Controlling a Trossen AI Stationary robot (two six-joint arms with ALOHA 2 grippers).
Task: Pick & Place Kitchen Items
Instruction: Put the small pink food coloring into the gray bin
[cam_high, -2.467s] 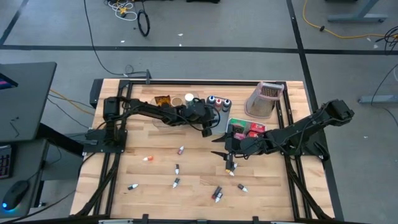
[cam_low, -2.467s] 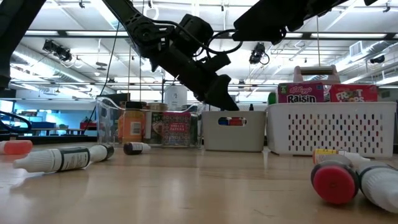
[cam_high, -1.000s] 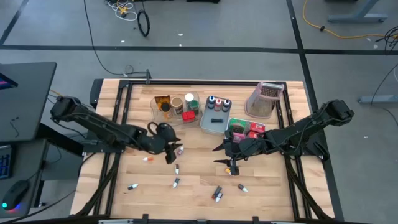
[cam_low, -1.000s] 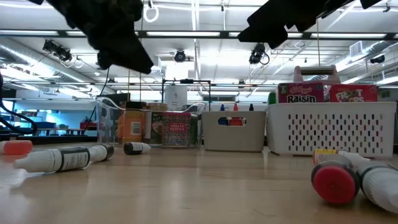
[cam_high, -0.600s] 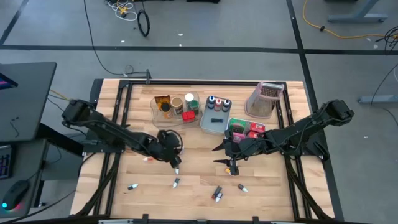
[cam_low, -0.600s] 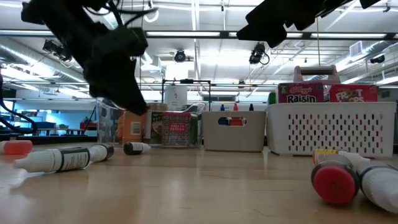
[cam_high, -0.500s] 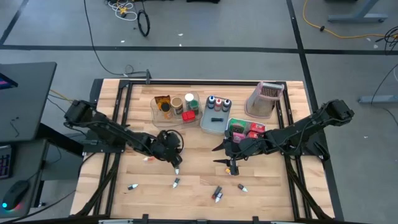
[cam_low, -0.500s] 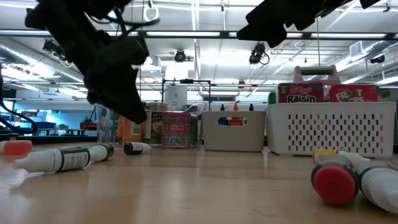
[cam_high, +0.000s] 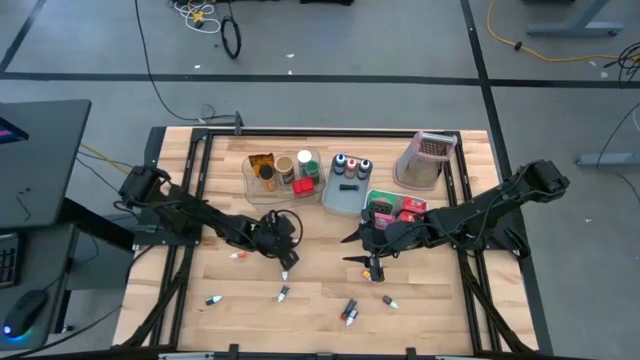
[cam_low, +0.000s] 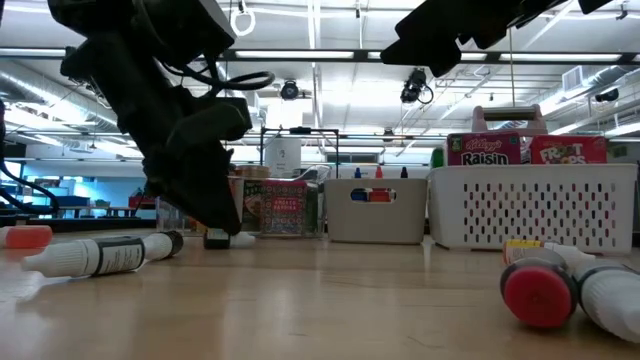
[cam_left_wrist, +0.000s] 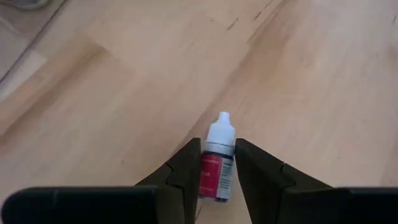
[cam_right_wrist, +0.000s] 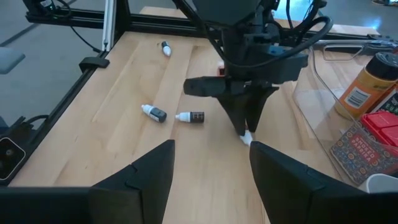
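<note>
Left end effector (cam_left_wrist: 217, 163) has dropped onto one tiny bottle (cam_left_wrist: 218, 163); several others lie loose.

Tiny bottle (cam_left_wrist: 217, 164) white-capped with red label, white perforated bin (cam_low: 533, 206), pink Raisin box (cam_low: 484, 149), pale wood table (cam_high: 320, 300)

pink box: "Kellogg's Raisin" | red box: "Froot"
</note>
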